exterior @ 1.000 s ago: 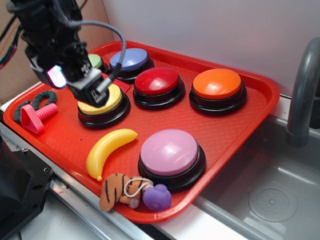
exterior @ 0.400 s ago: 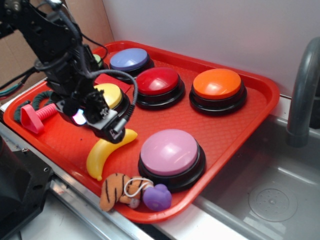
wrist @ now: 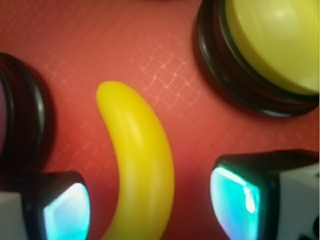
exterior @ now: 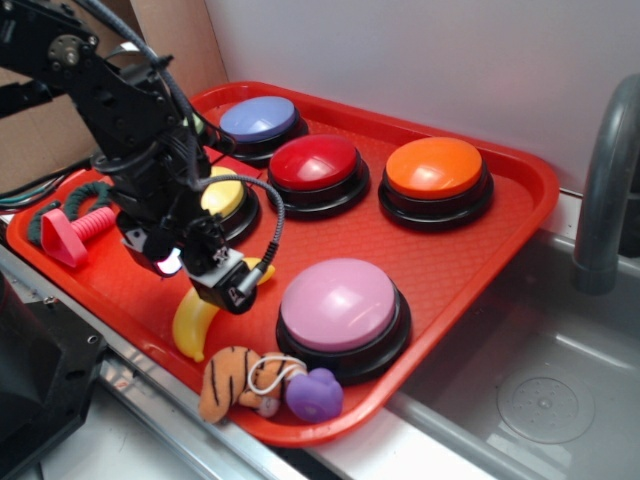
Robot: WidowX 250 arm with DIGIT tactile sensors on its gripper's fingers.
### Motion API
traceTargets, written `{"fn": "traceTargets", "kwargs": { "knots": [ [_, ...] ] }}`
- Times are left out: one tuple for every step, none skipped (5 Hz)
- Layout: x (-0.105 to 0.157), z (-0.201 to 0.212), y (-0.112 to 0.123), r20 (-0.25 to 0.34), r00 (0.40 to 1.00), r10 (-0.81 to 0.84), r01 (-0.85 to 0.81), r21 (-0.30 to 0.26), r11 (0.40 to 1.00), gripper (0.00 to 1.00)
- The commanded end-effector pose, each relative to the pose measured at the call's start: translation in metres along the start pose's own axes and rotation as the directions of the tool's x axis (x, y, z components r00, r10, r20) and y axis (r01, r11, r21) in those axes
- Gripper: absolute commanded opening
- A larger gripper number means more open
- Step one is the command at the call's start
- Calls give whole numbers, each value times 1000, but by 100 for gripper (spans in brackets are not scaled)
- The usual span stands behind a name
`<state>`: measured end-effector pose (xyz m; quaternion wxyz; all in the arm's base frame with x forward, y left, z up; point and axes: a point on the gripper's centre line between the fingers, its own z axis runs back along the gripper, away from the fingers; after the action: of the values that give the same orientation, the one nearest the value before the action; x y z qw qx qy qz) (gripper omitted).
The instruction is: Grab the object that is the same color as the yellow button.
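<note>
— On the red tray (exterior: 500, 230), where do we locate the toy banana (exterior: 195, 322)?

— We find it near the front edge, between the yellow button (exterior: 222, 196) and the pink button (exterior: 338, 303). From the exterior view, the gripper (exterior: 232, 288) covers the banana's middle; the upper tip and the lower part show.

— What does the wrist view add?

— We see the banana (wrist: 137, 165) lying flat on the tray surface (wrist: 100, 45), its tip pointing up-frame. One fingertip (wrist: 62, 210) sits left of it and the other on the right, with tray visible between each pad and the fruit. We read the jaws as spread wide, straddling the banana and gripping nothing. The yellow button (wrist: 270, 45) fills the upper right corner.

— What appears only in the exterior view?

— We see the red button (exterior: 314, 163), orange button (exterior: 435, 167), blue button (exterior: 258, 119), a striped tiger toy (exterior: 232, 380) beside a purple toy (exterior: 315, 393), and a pink object (exterior: 68, 232) at the tray's left end.
</note>
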<state>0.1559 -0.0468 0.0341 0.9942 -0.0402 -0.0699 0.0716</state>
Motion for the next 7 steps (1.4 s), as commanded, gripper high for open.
{"fn": "traceTargets", "kwargs": {
  "knots": [
    [5,-8,3,8,1000,10,-10,9,1000,100],
    [5,-12,7,-2,999,33,-33,25,999,22],
    [5,-13,9,-19,999,43,-42,67,997,5],
    [4,-12,10,-26,999,43,-41,83,996,0],
    [12,3,7,-40,999,31,-27,98,995,0],
    [25,33,10,-56,998,40,-35,97,995,0],
    [38,69,16,-55,997,59,-52,116,992,0]
  ]
}}
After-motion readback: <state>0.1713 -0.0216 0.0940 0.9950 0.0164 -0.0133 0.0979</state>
